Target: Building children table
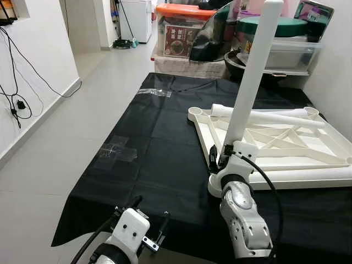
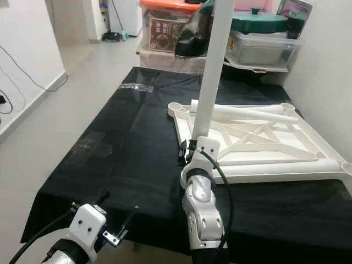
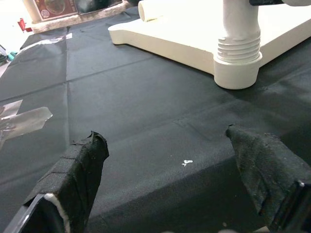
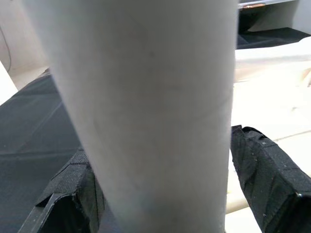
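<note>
A white table top (image 1: 308, 179) lies upside down on a black cloth (image 1: 154, 159) spread over a raised work surface. One white table leg (image 1: 250, 77) stands upright in its near left corner socket (image 3: 238, 63), where threads show at the leg's base. My right gripper (image 1: 223, 155) is open around this leg just above the socket, one black finger (image 4: 272, 179) on each side. A second white leg (image 1: 264, 116) lies loose across the underside ribs. My left gripper (image 1: 149, 212) hovers open over the cloth's near edge, to the left of the table, holding nothing.
Clear tape patches (image 1: 115, 151) stick to the cloth on the left. An orange-lidded box (image 1: 181, 30), a dark pot and a clear bin (image 1: 291, 52) are stacked behind the cloth. Cables (image 1: 16, 104) hang on the left wall. A white wall is close on the right.
</note>
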`<state>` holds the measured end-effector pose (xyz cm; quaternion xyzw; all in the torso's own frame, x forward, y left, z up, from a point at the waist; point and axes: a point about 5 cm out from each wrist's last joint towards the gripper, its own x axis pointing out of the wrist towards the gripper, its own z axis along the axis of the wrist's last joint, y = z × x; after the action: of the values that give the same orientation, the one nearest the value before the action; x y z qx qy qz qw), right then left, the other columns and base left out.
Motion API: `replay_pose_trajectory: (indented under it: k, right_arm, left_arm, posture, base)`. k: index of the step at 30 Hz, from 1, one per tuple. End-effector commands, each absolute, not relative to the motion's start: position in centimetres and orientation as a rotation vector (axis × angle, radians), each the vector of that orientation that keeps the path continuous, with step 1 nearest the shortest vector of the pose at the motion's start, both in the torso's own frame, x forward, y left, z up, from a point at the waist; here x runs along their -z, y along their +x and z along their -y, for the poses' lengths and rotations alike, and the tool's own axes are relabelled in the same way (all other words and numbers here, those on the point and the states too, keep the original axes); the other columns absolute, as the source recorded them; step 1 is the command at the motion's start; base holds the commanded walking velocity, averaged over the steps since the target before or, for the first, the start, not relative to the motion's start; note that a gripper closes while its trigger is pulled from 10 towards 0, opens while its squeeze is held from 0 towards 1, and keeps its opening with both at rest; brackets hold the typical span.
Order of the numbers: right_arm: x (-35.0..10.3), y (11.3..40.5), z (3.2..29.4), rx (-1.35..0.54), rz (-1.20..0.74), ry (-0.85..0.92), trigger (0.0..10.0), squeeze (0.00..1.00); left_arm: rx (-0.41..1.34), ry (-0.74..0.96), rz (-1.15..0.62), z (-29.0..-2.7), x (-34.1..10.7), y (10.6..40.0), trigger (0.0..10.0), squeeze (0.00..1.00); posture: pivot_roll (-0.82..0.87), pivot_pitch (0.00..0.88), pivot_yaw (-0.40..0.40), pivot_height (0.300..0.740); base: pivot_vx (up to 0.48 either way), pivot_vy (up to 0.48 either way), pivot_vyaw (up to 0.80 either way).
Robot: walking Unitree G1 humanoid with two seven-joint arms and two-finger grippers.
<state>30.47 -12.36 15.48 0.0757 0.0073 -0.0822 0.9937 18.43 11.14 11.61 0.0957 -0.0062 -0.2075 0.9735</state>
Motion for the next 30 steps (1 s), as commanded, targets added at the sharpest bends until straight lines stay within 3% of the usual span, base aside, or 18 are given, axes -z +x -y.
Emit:
replay_pose_trajectory:
  k: [1, 8, 9, 24, 25, 26, 27, 30]
  right_arm:
    - [-15.4, 30.1, 12.1, 0.156, -0.006, 0.15, 10.0, 0.0]
    - [-15.5, 29.6, 12.0, 0.121, 0.006, 0.136, 10.0, 0.0]
    - [-15.5, 29.6, 12.1, 0.117, 0.008, 0.133, 10.0, 1.0]
    - [-15.2, 28.9, 12.4, 0.053, -0.005, 0.127, 10.0, 1.0]
    - [-15.1, 28.8, 12.4, 0.047, -0.012, 0.126, 10.0, 0.45]
    - [-15.0, 28.7, 12.4, 0.044, -0.016, 0.126, 10.0, 0.45]
    - [-14.9, 28.6, 12.5, 0.037, -0.023, 0.126, 10.0, 0.0]
    - [-14.7, 28.3, 12.6, 0.023, -0.031, 0.126, 10.0, 0.0]
  left_arm:
    - [0.431, 0.202, -0.004, -11.2, -11.2, 18.3, 10.0, 0.0]
    - [0.432, 0.205, -0.004, -11.2, -11.2, 18.4, 10.0, 0.0]
    - [0.433, 0.204, -0.004, -11.2, -11.2, 18.4, 10.0, 0.0]
    - [0.431, 0.205, -0.005, -11.3, -11.1, 18.5, 10.0, 0.0]
    - [0.43, 0.206, -0.006, -11.3, -11.1, 18.5, 10.0, 0.0]
    - [0.43, 0.206, -0.006, -11.3, -11.1, 18.5, 10.0, 0.0]
    - [0.43, 0.206, -0.006, -11.3, -11.1, 18.6, 10.0, 0.0]
    - [0.43, 0.206, -0.006, -11.3, -11.1, 18.6, 10.0, 0.0]
  posture:
    - [0.1, 0.029, -0.074, 0.74]
    - [0.1, 0.03, -0.073, 0.74]
    - [0.1, 0.031, -0.07, 0.74]
    - [0.1, 0.031, -0.07, 0.74]
    - [0.1, 0.03, -0.069, 0.74]
    - [0.1, 0.03, -0.069, 0.74]
    - [0.1, 0.028, -0.066, 0.74]
    - [0.1, 0.028, -0.066, 0.74]
  base:
    - [0.0, 0.0, 0.0]
    - [0.0, 0.0, 0.0]
    - [0.0, 0.0, 0.0]
    - [0.0, 0.0, 0.0]
    - [0.0, 0.0, 0.0]
    - [0.0, 0.0, 0.0]
    - [0.0, 0.0, 0.0]
    - [0.0, 0.0, 0.0]
